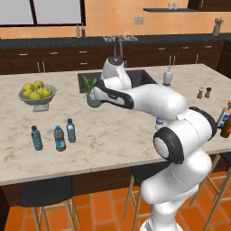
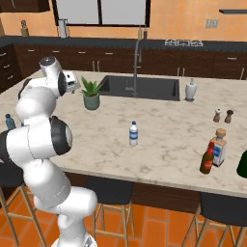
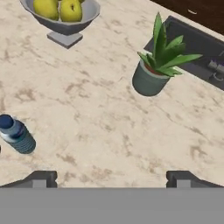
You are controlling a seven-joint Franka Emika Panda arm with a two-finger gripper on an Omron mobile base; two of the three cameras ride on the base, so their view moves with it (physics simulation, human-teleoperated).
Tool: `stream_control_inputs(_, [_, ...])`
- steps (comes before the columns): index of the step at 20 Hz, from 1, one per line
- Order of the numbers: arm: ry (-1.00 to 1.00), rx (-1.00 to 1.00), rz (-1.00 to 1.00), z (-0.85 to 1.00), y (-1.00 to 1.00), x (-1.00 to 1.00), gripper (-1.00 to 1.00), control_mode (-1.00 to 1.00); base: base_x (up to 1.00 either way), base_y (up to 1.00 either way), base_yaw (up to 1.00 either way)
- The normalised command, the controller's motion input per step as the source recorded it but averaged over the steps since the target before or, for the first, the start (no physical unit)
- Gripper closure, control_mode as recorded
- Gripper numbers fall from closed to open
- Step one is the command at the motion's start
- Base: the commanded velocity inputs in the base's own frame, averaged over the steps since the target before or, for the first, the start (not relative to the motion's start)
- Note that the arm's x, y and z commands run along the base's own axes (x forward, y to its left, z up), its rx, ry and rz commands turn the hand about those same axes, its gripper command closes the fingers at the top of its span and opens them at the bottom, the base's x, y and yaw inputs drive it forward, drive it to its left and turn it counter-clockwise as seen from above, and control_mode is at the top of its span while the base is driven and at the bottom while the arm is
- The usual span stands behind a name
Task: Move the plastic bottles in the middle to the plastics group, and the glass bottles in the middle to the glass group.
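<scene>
You have the gripper jaws wide open and empty over the worktop; the blue-capped water bottle mid-worktop looks light, slick: likely grip its body.

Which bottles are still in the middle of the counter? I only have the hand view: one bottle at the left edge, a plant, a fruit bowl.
Observer: Just one. A clear water bottle with a blue cap stands alone mid-counter, in front of the sink.
Operator: Where's the brown glass one?
Observer: The brown bottle stands upright right beside the pale labelled bottle, near the counter's right end.
Operator: And the left end?
Observer: Three stand close together there: a teal bottle, a dark grey bottle and a clear bluish bottle, all upright.
</scene>
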Motion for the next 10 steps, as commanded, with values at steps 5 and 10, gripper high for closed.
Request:
stream_control_inputs(5, [0.2, -0.01, -0.31, 0.24, -1.0, 0.0, -1.0, -1.0, 0.0, 0.0, 0.0])
stream_control_inputs(10, [0.31, 0.01, -0.4, 0.02, -1.0, -0.04, -1.0, -1.0, 0.0, 0.0, 0.0])
